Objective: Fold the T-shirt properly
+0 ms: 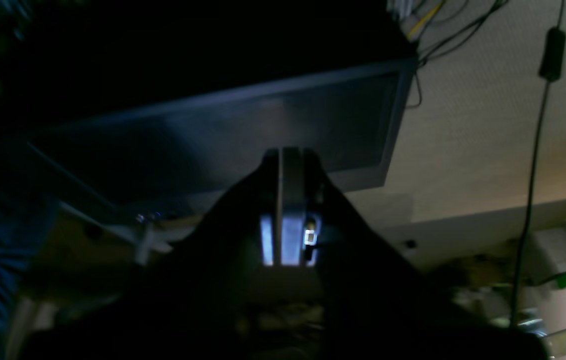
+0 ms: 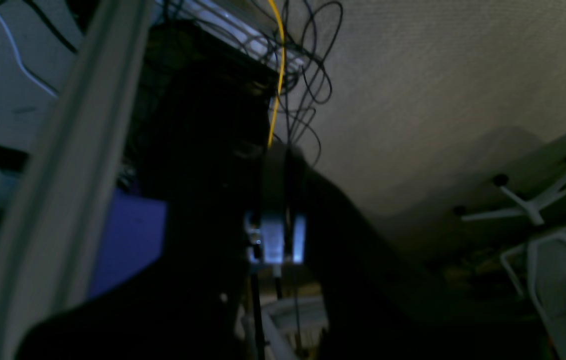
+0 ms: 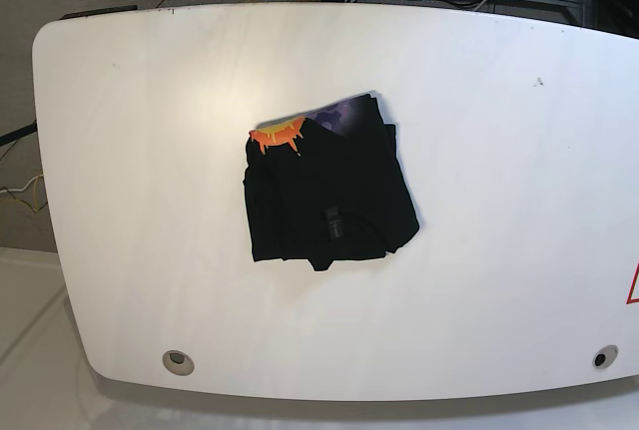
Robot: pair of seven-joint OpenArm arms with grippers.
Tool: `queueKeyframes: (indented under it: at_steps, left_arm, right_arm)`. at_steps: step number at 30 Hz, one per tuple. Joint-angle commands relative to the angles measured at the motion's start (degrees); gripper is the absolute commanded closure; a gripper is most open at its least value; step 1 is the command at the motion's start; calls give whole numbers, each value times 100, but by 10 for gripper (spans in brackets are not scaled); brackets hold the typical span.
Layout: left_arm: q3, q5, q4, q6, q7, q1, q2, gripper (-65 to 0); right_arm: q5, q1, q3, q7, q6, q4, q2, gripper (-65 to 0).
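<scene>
Nearest the lens: right claw (image 2: pixel 277 200), dark metal, fingers pressed flat together, clenched on nothing, aimed away from the desk at a pale textured surface and tangled black cables (image 2: pixel 307 75) with one yellow strand. Left claw (image 1: pixel 287 200), same build, likewise clenched and empty, aimed at a dark flat-panel monitor (image 1: pixel 243 135).

Left to right on the white, smooth, round-cornered desk (image 3: pixel 140 151): bare top, then the large black cloth T-shirt (image 3: pixel 329 186) near centre, folded into a rough, soft-edged rectangle; orange-yellow jagged print and purplish patch at its far edge; small tag on top.

Neither claw visible in the base view; nearer arm cannot be told. Fold appears complete.
</scene>
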Motion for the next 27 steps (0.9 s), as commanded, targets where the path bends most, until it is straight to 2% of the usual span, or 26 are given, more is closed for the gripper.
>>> queueKeyframes:
  at_steps: [1,5,11,16,20,22,27]
  left_arm:
    - [102,8,-292,175,-65,-161,-104,0]
    - [471,-1,-749,413,-259,-407,-210,0]
    - [866,-1,-1558,931,-1085,-767,-218,0]
    - [1130,-10,-2305,1301,-1525,-1224,-201,0]
    - [1403,-27,-2736,1406,-1718,-1497,-174,0]
    - [1499,-27,-2929,1415,-1876,-1664,-25,0]
    - [1614,-10,-3211,1459,-2131,-1892,98,0]
  right_arm:
    - [0,69,-3,49,-17,-207,76,0]
    - [-26,165,-47,75,-17,-462,103,0]
    - [-17,315,-961,225,-69,-884,305,0]
    - [-17,455,-1401,304,-69,-1148,393,0]
    - [-35,517,-1603,480,-69,-1315,419,0]
    - [-35,552,-1699,585,-69,-1482,419,0]
    - [-35,649,-1928,735,-69,-1711,419,0]
